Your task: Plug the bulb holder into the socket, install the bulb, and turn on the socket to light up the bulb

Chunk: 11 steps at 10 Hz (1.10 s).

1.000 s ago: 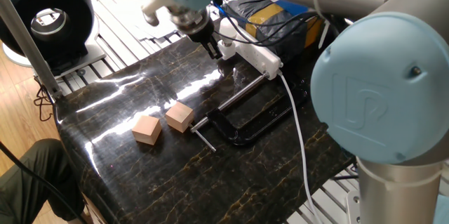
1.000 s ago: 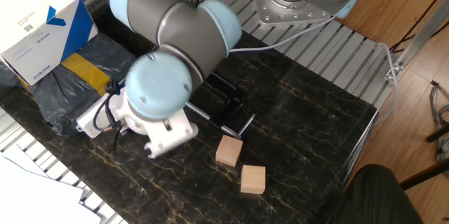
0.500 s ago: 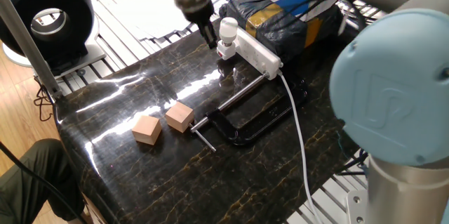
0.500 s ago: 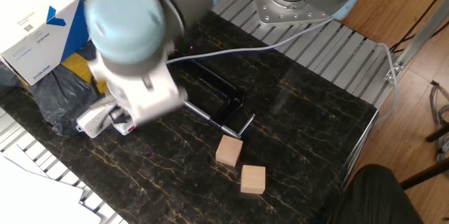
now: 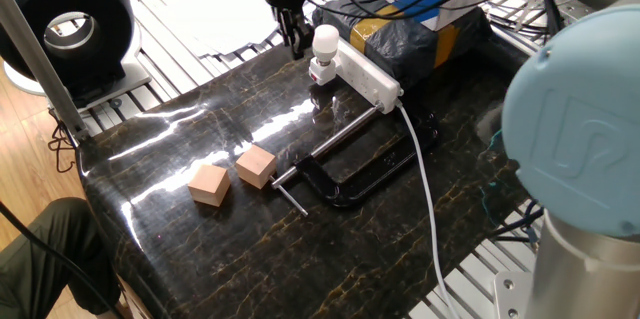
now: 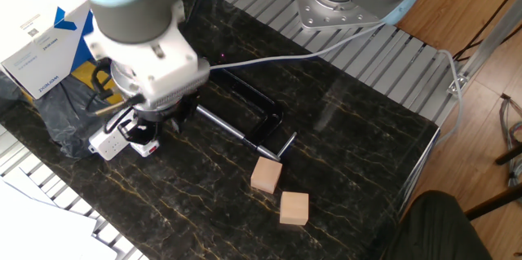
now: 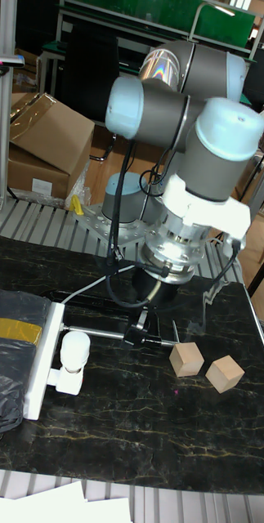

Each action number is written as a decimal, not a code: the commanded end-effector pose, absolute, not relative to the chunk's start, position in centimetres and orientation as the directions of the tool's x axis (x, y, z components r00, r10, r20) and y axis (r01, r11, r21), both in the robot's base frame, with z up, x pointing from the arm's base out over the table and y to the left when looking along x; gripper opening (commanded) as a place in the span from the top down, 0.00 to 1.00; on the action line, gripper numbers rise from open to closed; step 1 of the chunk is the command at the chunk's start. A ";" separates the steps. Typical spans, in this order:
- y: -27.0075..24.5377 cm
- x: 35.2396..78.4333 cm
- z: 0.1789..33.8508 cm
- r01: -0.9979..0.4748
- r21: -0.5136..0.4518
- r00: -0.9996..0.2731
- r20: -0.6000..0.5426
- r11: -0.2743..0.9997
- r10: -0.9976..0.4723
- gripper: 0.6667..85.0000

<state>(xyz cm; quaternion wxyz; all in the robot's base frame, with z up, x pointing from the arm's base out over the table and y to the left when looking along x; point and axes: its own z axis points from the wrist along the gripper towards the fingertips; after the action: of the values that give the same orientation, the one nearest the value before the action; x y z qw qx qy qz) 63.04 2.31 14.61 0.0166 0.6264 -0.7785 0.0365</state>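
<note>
Tall fixed view shows the bulb (image 7: 73, 346) already seated in the bulb holder (image 7: 67, 377) plugged into the socket (image 7: 42, 356) at 9 o'clock — unlit, switching remains — while the gripper (image 5: 297, 39) hovers empty, fingers slightly parted.

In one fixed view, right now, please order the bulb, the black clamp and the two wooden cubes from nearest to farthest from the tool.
From the tool:
1. bulb, right beside it on the socket end
2. black clamp, mid-table
3. wooden cubes, front; the one nearer the clamp is slightly closer
</note>
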 end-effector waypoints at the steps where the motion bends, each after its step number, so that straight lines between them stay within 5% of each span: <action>1: 2.9 62.2 15.4 -0.976 -0.024 -0.218 0.032 0.218 -0.975 0.55; 7: 4.9 62.4 15.3 -0.951 -0.011 -0.308 -0.043 0.309 -0.950 0.50; 9: 4.1 62.4 15.3 -0.970 -0.020 -0.244 -0.013 0.244 -0.970 0.58; 11: 3.7 64.0 17.6 -0.991 0.049 -0.125 -0.055 0.122 -0.991 0.47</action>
<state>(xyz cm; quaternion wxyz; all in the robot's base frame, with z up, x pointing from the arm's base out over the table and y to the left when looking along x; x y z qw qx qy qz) 62.87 3.94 15.99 -0.0048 0.6283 -0.7778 -0.0121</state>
